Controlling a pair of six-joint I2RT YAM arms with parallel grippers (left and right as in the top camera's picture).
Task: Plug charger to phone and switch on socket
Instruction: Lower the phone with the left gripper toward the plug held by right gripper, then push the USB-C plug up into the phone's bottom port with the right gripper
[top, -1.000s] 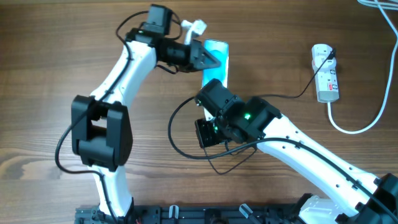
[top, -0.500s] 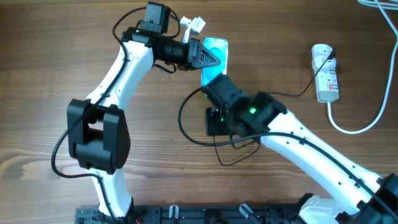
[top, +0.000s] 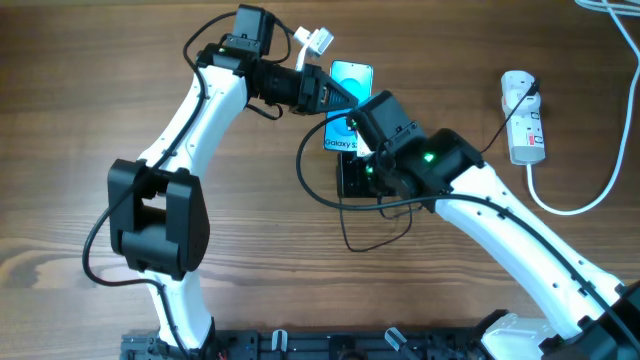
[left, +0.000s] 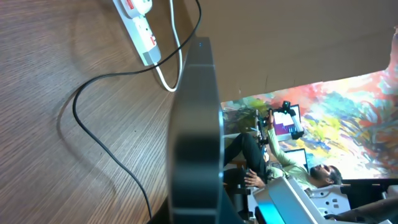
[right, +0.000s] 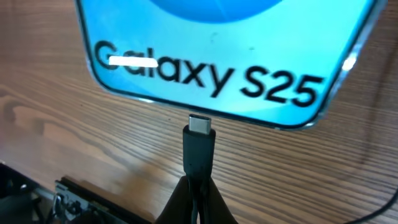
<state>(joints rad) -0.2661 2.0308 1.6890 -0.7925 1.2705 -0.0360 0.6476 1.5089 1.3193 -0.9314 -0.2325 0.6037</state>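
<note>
The phone (top: 351, 73) has a cyan screen and is lifted off the table, with my left gripper (top: 335, 96) shut on its sides. In the left wrist view the phone (left: 196, 118) shows edge-on as a dark slab. My right gripper (right: 198, 194) is shut on the charger (right: 199, 143), a black connector with a metal tip. The tip sits right at the bottom edge of the phone (right: 211, 37), below the "Galaxy S25" text; I cannot tell if it touches. In the overhead view the right gripper (top: 350, 160) is just under the phone's lower end. The white socket (top: 523, 115) lies far right.
The charger's black cable (top: 478, 155) runs from the socket to a loop (top: 372, 236) under the right arm. A white lead (top: 590, 195) curves off the socket toward the right edge. The socket (left: 138, 25) and cable (left: 93, 93) also show in the left wrist view.
My right arm has moved up and right, bringing the charger to the phone's lower end. The left arm kept the phone about where it was, and its "Galaxy" end now shows.
</note>
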